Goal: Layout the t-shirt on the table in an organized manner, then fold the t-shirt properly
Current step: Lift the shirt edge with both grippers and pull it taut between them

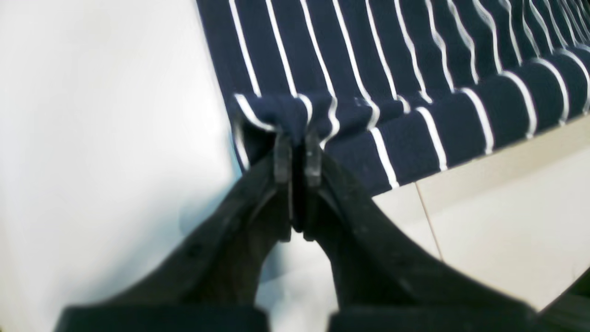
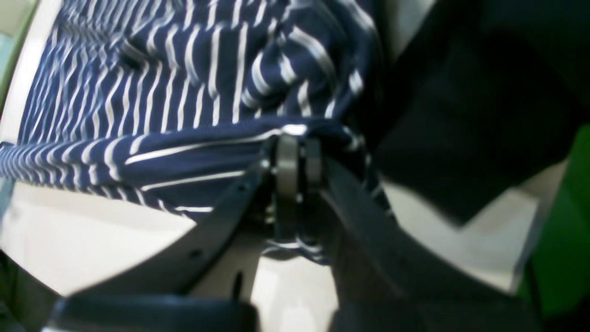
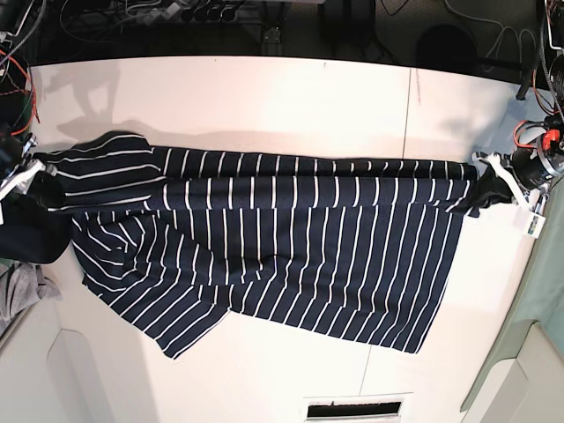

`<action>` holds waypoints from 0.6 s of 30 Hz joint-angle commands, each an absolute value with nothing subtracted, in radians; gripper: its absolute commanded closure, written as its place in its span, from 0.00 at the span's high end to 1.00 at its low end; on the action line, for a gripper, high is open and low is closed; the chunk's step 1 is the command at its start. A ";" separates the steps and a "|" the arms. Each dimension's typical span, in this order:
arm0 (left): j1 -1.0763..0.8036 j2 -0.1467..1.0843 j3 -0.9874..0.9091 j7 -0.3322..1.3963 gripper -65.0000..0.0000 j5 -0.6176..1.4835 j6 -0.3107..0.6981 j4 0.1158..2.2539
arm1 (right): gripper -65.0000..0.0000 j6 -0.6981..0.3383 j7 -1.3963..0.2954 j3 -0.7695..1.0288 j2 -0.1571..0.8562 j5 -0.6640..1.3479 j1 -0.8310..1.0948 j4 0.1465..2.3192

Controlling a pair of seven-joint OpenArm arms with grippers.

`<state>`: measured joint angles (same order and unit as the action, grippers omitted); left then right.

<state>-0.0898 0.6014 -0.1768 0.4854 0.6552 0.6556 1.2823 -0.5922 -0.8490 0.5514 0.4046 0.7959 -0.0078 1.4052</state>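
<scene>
the t-shirt [image 3: 282, 242] spans the table [image 3: 264, 97] lengthwise between both arms; left gripper [image 1: 297, 138] and right gripper [image 2: 298, 147] each clamp an opposite end.

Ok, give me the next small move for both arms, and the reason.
Probably lower both arms together to lay the t-shirt flat on the table. The left gripper and right gripper each pinch an end, stretching its top edge taut while the lower part lies skewed.
</scene>
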 commanded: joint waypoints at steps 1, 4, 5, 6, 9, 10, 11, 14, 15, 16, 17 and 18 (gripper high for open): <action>-0.061 0.626 -0.179 0.471 0.00 0.660 0.648 1.274 | 0.00 -0.588 -0.820 0.560 0.428 0.807 -0.042 1.398; -0.012 0.626 -0.142 0.466 0.00 0.661 0.647 1.206 | 0.00 -0.588 -0.815 0.560 0.417 0.759 -0.095 1.329; 0.002 0.625 -0.125 0.456 0.00 0.661 0.648 1.181 | 0.00 -0.587 -0.815 0.560 0.411 0.746 -0.109 1.308; 0.014 0.622 -0.109 0.444 0.00 0.660 0.648 1.157 | 0.00 -0.587 -0.815 0.560 0.403 0.740 -0.117 1.290; 0.022 0.606 -0.083 0.433 0.09 0.660 0.648 1.108 | 0.19 -0.587 -0.817 0.558 0.385 0.738 -0.120 1.252; 0.021 0.598 -0.083 0.434 0.19 0.660 0.647 1.099 | 0.33 -0.587 -0.821 0.558 0.379 0.735 -0.114 1.247; 0.018 0.596 -0.083 0.439 0.28 0.661 0.646 1.093 | 0.43 -0.587 -0.823 0.558 0.373 0.733 -0.107 1.247; 0.020 0.596 -0.083 0.556 0.39 0.694 0.612 1.094 | 0.50 -0.575 -0.847 0.559 0.368 0.735 -0.087 1.251; 0.022 0.599 -0.085 0.604 0.39 0.714 0.614 1.097 | 0.50 -0.572 -0.862 0.567 0.368 0.739 -0.077 1.254; 0.021 0.604 -0.089 0.645 0.39 0.741 0.617 1.102 | 0.50 -0.572 -0.871 0.579 0.368 0.750 -0.065 1.260; 0.017 0.611 -0.097 0.675 0.39 0.772 0.627 1.107 | 0.50 -0.572 -0.875 0.594 0.368 0.757 -0.051 1.267; 0.012 0.618 -0.110 0.689 0.39 0.806 0.646 1.112 | 0.50 -0.572 -0.878 0.612 0.368 0.760 -0.035 1.274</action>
<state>0.0063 0.5911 -0.0998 0.6971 0.7990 0.6361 1.0988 -0.5686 -0.8883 0.6029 0.3462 0.7437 -0.0269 1.2560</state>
